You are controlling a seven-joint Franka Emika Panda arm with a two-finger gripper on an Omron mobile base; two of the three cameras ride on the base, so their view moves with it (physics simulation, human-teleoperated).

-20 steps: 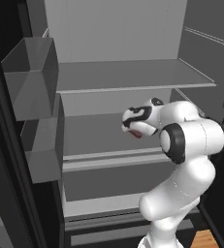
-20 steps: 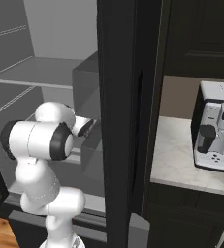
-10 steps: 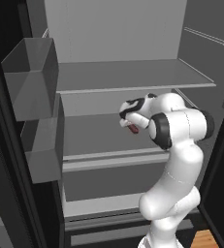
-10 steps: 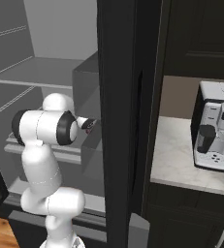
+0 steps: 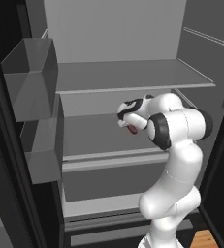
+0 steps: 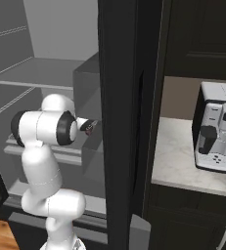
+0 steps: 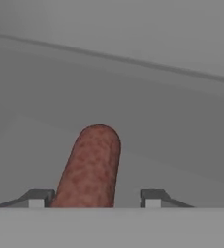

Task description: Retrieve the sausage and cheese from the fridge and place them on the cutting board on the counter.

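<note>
The sausage (image 7: 90, 167), a dark reddish-brown cylinder, stands between my gripper's (image 7: 94, 198) two tips in the hand view. The left fingertip (image 7: 36, 198) touches it, and a gap remains before the right one. The gripper is open. From the left base view, the gripper (image 5: 126, 121) reaches into the open fridge (image 5: 133, 72) over its middle shelf, with the sausage (image 5: 132, 129) showing red at the hand. In the right base view the sausage (image 6: 89, 128) shows beside the black fridge door edge. The cheese and the cutting board are out of view.
Grey door bins (image 5: 31, 82) hang on the open left door. The black right door (image 6: 124, 122) stands close beside the arm. A coffee machine (image 6: 219, 127) sits on the marble counter (image 6: 178, 151) to the right.
The jaws have narrowed toward the sausage. The elbow has swung upward, and the hand has shifted slightly left inside the fridge.
</note>
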